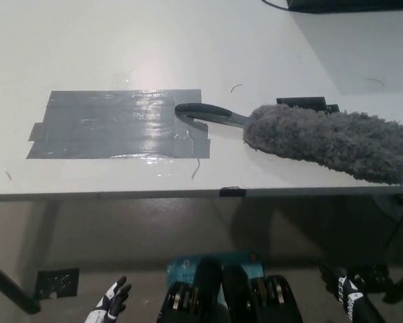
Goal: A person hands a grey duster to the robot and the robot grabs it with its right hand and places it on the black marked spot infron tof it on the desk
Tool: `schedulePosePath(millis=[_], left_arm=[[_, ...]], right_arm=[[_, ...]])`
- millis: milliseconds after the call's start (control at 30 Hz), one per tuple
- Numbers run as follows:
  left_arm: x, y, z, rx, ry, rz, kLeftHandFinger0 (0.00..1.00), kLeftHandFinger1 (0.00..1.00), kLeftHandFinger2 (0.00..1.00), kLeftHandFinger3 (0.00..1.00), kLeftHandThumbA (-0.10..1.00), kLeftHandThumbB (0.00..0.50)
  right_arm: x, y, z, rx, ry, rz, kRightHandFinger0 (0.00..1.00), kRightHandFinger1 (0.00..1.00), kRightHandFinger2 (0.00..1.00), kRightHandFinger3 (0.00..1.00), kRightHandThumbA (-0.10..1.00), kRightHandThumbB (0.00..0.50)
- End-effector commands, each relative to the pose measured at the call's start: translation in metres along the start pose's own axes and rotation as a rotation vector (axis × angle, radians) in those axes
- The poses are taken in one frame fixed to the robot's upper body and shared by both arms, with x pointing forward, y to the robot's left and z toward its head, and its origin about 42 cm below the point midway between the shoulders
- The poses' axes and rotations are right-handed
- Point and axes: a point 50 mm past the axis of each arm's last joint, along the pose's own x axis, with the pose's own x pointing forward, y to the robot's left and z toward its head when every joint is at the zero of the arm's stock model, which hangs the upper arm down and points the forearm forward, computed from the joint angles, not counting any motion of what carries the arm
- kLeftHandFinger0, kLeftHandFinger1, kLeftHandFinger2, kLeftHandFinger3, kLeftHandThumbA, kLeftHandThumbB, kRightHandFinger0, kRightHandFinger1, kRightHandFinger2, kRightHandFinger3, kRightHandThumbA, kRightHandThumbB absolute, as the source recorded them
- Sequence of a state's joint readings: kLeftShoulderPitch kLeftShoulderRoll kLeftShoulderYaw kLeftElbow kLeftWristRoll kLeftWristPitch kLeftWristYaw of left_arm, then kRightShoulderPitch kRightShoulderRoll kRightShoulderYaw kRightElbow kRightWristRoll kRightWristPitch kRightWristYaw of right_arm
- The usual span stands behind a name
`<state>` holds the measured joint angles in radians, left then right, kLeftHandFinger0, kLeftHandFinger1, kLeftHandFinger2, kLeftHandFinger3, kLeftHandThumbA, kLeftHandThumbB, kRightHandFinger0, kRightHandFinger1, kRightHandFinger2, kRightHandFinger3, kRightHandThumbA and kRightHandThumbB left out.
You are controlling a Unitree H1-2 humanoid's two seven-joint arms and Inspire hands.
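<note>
At the far lower left, below the bench edge, the white left hand (112,304) rests low with its fingers spread a little and holding nothing. Above it, on the white bench (87,40), lies the black marked spot (117,124), a patch of dark glossy tape strips laid side by side, too short for the whole tool.

The grey duster (322,140) lies flat on the bench just to the right of that patch. Only the tip of its dark handle (204,113) overlaps the right edge of the tape; the fluffy grey head stretches off to the right, reaching close to the bench's front edge at its far end. A small black strip (307,103) lies on the bench just behind the head, and a short black tab (233,192) sits on the front edge of the bench.

At the lower right, well below the bench, the black right hand (348,293) shows only in part at the picture's bottom; it holds nothing, and the fingers appear loosely parted.

Judging by how things lie, the duster is set down and let go, so the placing step looks finished in the loose sense, yet most of the duster is beside the mark and not on it. If a truer placement is wanted, the next move calls for the right hand to rise over the bench, close on the head or handle, and shift the duster leftward until most of it lies on the tape.
</note>
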<state>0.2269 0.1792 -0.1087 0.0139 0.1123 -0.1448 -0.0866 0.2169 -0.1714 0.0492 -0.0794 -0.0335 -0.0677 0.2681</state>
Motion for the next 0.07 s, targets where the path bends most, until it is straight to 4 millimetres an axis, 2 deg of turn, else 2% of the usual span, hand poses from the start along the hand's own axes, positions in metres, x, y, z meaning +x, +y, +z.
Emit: schedulePosePath(millis=[0,33], left_arm=[[0.0074,0.0027,0.0119,0.02,-0.102,-0.002,1.0,1.0,1.0,1.0,1.0,0.199],[0.0074,0.0027,0.0119,0.02,-0.102,-0.002,1.0,1.0,1.0,1.0,1.0,0.199]], right_arm=[[0.0155,0.0031,0.0125,-0.088,-0.19,-0.034,1.0,1.0,1.0,1.0,1.0,0.456],[0.0155,0.0031,0.0125,-0.088,-0.19,-0.034,1.0,1.0,1.0,1.0,1.0,0.456]])
